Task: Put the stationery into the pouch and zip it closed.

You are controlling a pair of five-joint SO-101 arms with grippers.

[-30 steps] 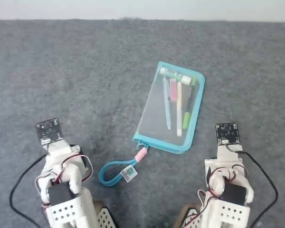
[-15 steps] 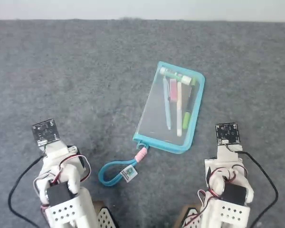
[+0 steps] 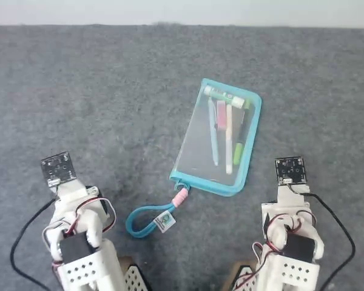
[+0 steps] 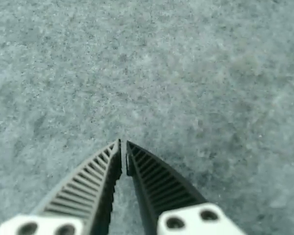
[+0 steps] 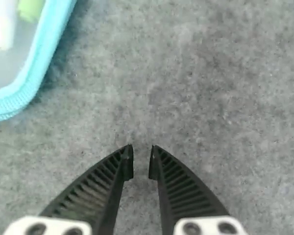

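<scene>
The left claw (image 4: 123, 143) has its two ribbed fingers pressed almost tip to tip, holding nothing, and points down at bare grey carpet (image 4: 186, 73). The right claw (image 5: 141, 149) is narrow too: a thin slit of carpet shows between its tips, and nothing is gripped.

Just ahead of the right claw, off toward the left arm's side, lies a corner of the teal-edged pouch (image 5: 24, 88). It is near the claw but not touching it. Through its clear wall a white pen end (image 5: 2, 27) and a green marker end (image 5: 30, 6) can be seen.

From above, the clear pouch (image 3: 197, 159) lies flat on the carpet between the two arms and ahead of them, closer to the right one. Inside it a teal pen (image 3: 214, 138), a pink piece (image 3: 221, 117), a white pen (image 3: 229, 145) and a green marker (image 3: 238, 151) lie side by side along its length. A white-and-green stick (image 3: 223, 95) lies across the far end. A pink pull (image 3: 181, 196) sits at the near corner, and a teal strap loop (image 3: 139, 221) with a tag (image 3: 165, 220) trails from it toward the left claw's side. Whether the zip is fully closed cannot be told.
</scene>
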